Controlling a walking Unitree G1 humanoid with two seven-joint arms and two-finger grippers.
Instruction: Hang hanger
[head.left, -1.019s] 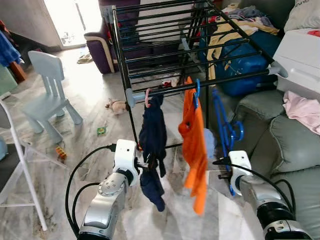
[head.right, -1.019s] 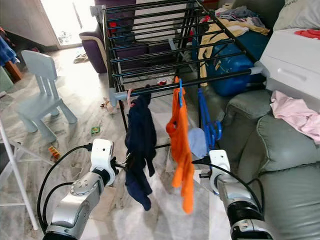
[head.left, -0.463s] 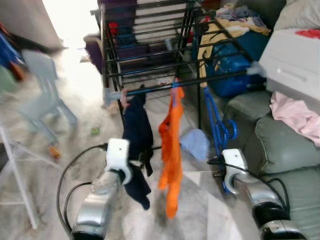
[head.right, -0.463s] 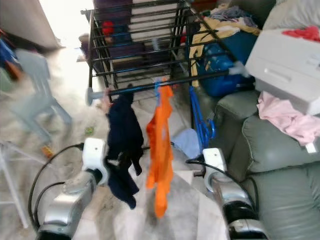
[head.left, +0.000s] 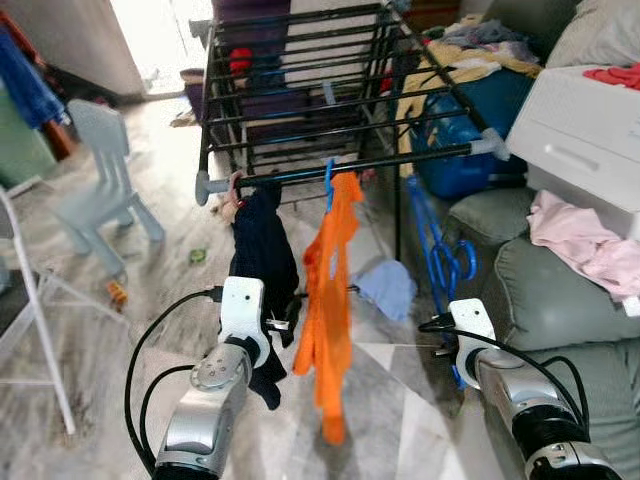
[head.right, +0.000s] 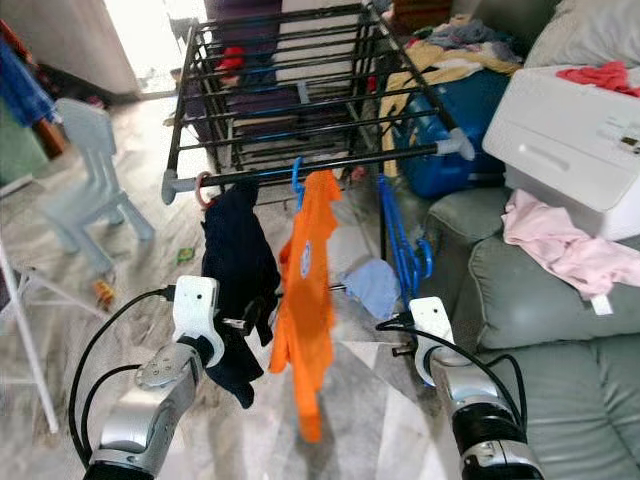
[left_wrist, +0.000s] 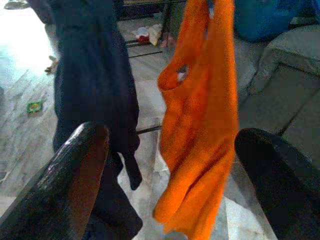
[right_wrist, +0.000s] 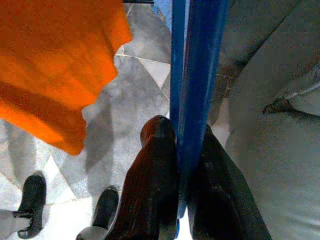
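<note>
The robot stands at the drying rack (head.left: 345, 165). Its right gripper (right_wrist: 182, 165) is pinched on the blue hanger (head.left: 438, 250), which stands near-upright below the rail; the left gripper (left_wrist: 175, 165) gapes empty.

Two garments (head.left: 325, 290) on rack's front rail (head.left: 400, 162), hangers (head.left: 438, 245) to their right, sofa (head.left: 560, 300) rightmost, chair (head.left: 100, 185) left

A pale blue chair (head.left: 102, 190) stands well apart from the grey sofa (head.left: 560, 300).

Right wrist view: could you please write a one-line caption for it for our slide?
Right gripper shut on a blue hanger, beside a hanging orange shirt.
</note>
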